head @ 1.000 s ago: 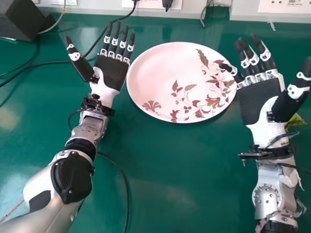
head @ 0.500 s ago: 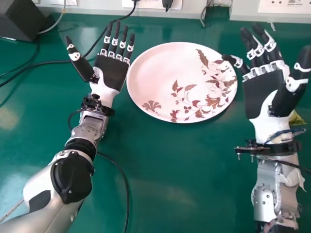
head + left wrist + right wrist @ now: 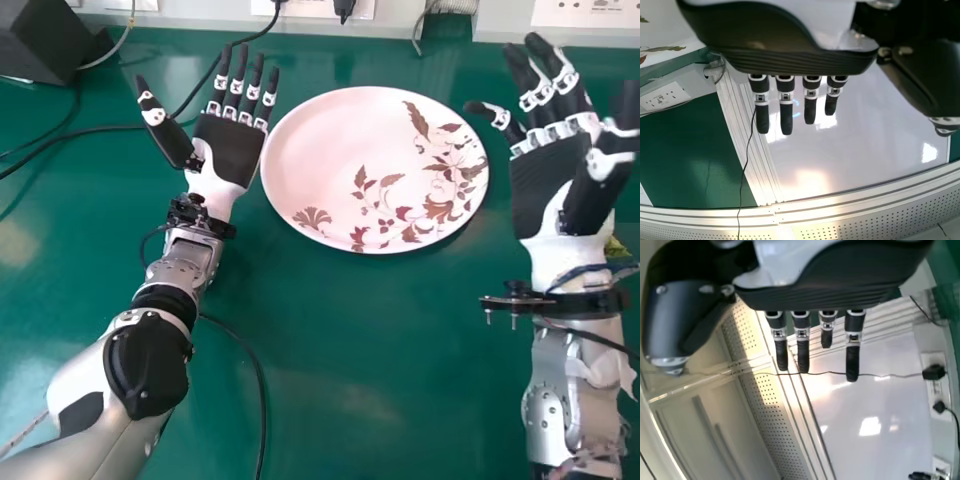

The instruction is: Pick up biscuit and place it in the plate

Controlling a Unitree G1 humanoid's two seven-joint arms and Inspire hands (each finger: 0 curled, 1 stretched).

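In the head view my left hand [image 3: 228,148] lies palm up with straight fingers, just left of the plate [image 3: 340,150]. The plate is pink-white with a leaf and flower pattern and has nothing on it. My right hand [image 3: 548,178] is right of the plate, palm up and open, holding nothing. A small yellow-green piece, perhaps the biscuit's wrapper [image 3: 617,250], peeks out from behind the right wrist, mostly hidden. Straight fingers of the left hand [image 3: 785,107] show in the left wrist view, those of the right hand [image 3: 803,347] in the right wrist view.
A black box [image 3: 45,40] stands at the table's far left corner, with black cables [image 3: 100,130] running from there behind the left hand. Another cable [image 3: 250,360] curves beside the left forearm. White socket panels [image 3: 580,25] line the table's far edge.
My right hand has shifted slightly to the right and turned a little, its fingers now pointing farther from the plate. The yellow-green piece is more covered by the wrist. The left arm has kept still.
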